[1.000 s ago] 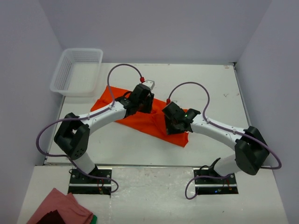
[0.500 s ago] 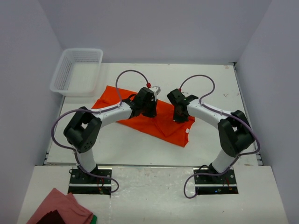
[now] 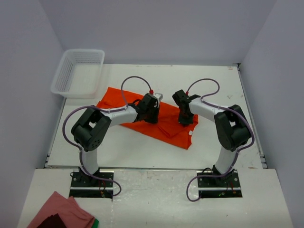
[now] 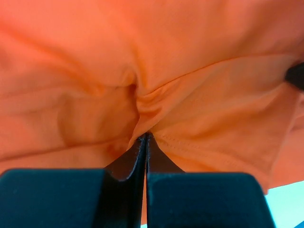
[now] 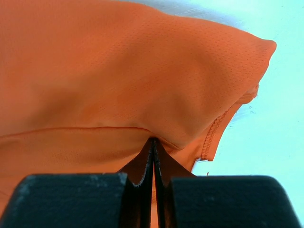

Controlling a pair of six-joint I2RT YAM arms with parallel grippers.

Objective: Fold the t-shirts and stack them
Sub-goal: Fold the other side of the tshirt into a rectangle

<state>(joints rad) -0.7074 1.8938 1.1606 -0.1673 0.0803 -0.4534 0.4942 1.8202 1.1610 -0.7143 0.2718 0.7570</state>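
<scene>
Mid-fold, I'd say: left end effector (image 4: 145,137) and right end effector (image 5: 153,140) both clenched on the t-shirt (image 3: 118,102), which next wants laying flat together

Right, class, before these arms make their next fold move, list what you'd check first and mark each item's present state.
1. Grip of left fingers on the plain orange-red thin-fabric t-shirt: ok, shut on a pinch of cloth.
2. Grip of right fingers: ok, shut on cloth beside a stitched hem.
3. Both grips on one shirt, apart from each other: ok.
4. Layers held in each grip: cannot tell.
5. Shirt lying smooth: not ok, creases bunch at the left fingers.
</scene>
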